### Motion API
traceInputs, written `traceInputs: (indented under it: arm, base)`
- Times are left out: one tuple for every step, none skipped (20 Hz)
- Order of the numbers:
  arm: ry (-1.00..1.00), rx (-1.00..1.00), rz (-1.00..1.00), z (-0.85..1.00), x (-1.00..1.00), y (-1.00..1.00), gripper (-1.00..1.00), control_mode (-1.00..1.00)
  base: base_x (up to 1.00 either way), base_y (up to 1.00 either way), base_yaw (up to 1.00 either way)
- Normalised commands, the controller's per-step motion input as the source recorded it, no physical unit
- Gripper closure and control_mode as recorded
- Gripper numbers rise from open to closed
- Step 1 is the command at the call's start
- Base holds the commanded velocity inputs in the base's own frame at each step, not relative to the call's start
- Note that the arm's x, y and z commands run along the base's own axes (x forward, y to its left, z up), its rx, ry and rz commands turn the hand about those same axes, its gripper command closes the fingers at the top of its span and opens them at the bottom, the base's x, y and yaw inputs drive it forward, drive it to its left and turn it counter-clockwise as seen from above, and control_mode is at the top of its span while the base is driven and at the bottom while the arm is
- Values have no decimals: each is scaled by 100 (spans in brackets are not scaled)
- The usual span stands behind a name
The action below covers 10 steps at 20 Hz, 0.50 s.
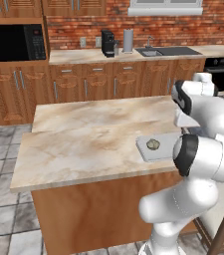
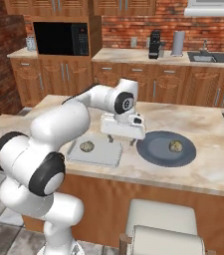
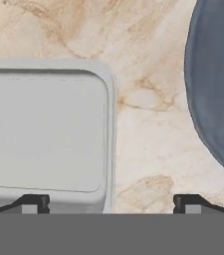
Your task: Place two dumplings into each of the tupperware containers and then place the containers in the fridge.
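One pale tupperware container (image 2: pixel 101 155) lies on the island counter with a single tan dumpling (image 2: pixel 87 146) inside, near its left end. Another dumpling (image 2: pixel 175 146) rests on the round grey plate (image 2: pixel 156 149) to the right. My gripper (image 2: pixel 121 141) hangs open just above the counter, over the gap between the container's right edge and the plate, with nothing between its fingers. In the hand view the container (image 3: pixel 49 134) is on the left, the plate (image 3: pixel 218 74) on the right and the gripper (image 3: pixel 111 204) at the bottom. In the left base view the container (image 1: pixel 146 152) holds the dumpling (image 1: pixel 153 144). The fridge is out of view.
A stool (image 2: pixel 158 224) stands in front of the island's near edge. At the back are a black microwave (image 2: pixel 61 38), a coffee machine (image 2: pixel 155 44), a sink (image 2: pixel 215 57) and wooden cabinets. The island's left half (image 1: pixel 83 139) is bare marble.
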Motion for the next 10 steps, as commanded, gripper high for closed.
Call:
traceInputs:
  arm:
    - [0, 3, -2, 0, 0, -100, -100, -100]
    - [0, 4, -3, 0, 0, -100, -100, -100]
    - [-3, 4, -2, 0, 0, -100, -100, -100]
    - [-2, 5, -1, 0, 6, -100, -100, -100]
    - [-4, 5, -1, 0, 0, -100, -100, -100]
    - [-4, 4, -2, 0, 0, -100, -100, -100]
    - [-4, 5, -2, 0, 0, -100, -100, -100]
    - [-5, 5, -1, 0, 3, -95, -100, -100]
    - [-4, 4, -2, 0, 1, -93, -100, -100]
    - [-3, 3, -1, 0, 7, -81, -100, -100]
  base:
    - [0, 0, 0]
    - [0, 0, 0]
    - [0, 0, 0]
    - [0, 0, 0]
    - [0, 0, 0]
    - [0, 0, 0]
    - [0, 0, 0]
    - [0, 0, 0]
    - [0, 0, 0]
    - [0, 0, 0]
